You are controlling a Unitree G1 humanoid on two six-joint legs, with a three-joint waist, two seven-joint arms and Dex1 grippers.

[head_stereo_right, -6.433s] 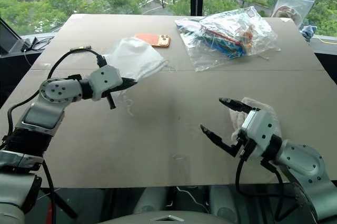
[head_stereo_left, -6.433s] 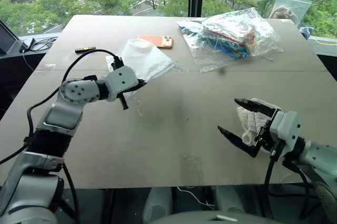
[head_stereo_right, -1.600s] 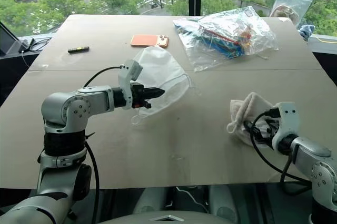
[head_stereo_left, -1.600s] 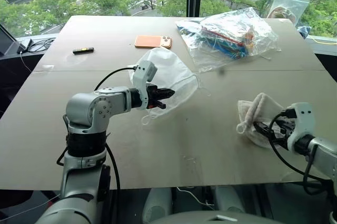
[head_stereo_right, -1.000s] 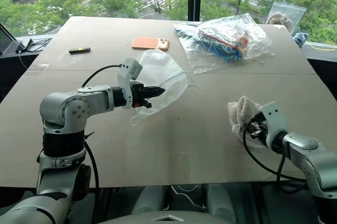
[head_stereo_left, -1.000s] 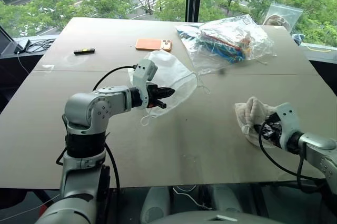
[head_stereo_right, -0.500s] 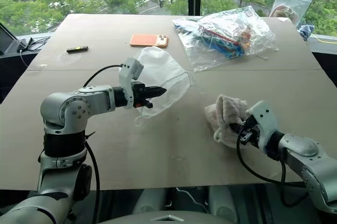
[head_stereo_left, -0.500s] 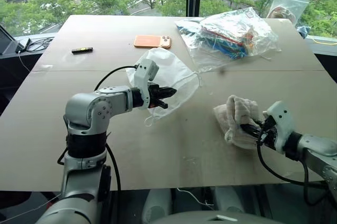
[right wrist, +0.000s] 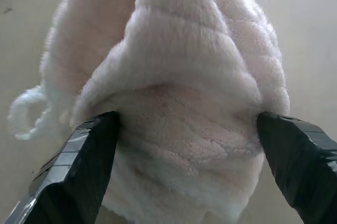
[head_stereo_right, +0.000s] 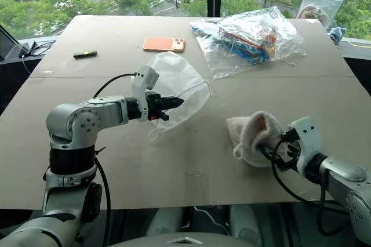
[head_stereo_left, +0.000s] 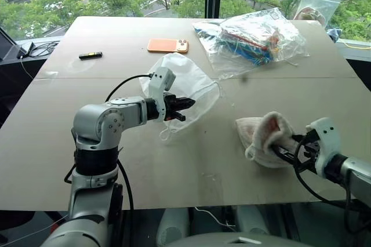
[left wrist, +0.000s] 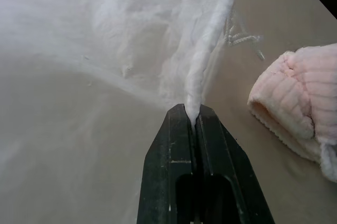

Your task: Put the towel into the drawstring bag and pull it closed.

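Towel point(head_stereo_right: 255, 140) on worktop point(head_stereo_right: 191, 160), soft, light, bunched; right pincer point(right wrist: 184, 169) spread wide astride it, not gripping. Best pinched at the thick ribbed fold. Left pincer point(left wrist: 192, 121) pressed together on drawstring bag point(head_stereo_left: 185, 82) rim: thin, floppy.

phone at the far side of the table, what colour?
Orange; the phone shows best in the left eye view.
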